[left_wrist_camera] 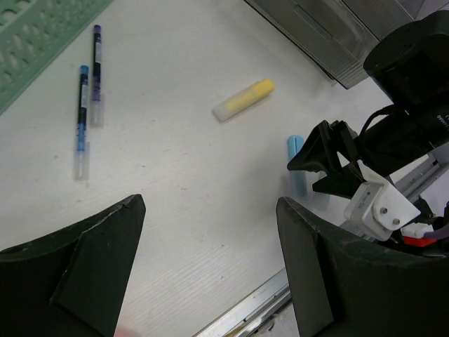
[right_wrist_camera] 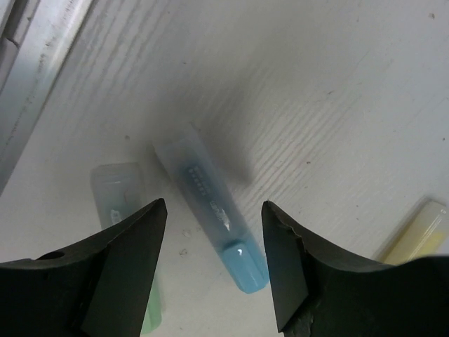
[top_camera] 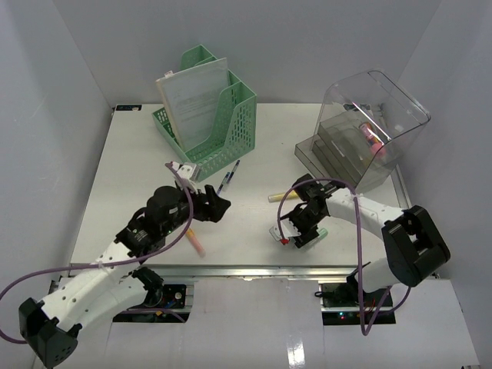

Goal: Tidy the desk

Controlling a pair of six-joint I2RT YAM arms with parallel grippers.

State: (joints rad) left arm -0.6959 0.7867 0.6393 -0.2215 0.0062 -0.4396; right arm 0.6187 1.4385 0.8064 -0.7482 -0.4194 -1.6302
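Observation:
The white desk (top_camera: 131, 192) holds scattered pens and highlighters. In the right wrist view a blue highlighter (right_wrist_camera: 203, 189) lies flat between the fingers of my right gripper (right_wrist_camera: 214, 205), which stands open with a gap on each side of it. A green highlighter (right_wrist_camera: 119, 200) lies just left of it, partly behind one finger. Close to the front rail my right gripper (top_camera: 296, 233) is low over the desk. My left gripper (left_wrist_camera: 209, 203) hovers open and empty above bare desk, left of centre (top_camera: 217, 206). A yellow highlighter (left_wrist_camera: 243, 100) and two pens (left_wrist_camera: 83, 119) lie apart.
A green mesh file organizer (top_camera: 219, 123) with papers stands at the back left. At the back right is a clear tiered bin (top_camera: 369, 131) holding a pink item. A pink-orange marker (top_camera: 197, 243) lies near the metal front rail (top_camera: 254, 269).

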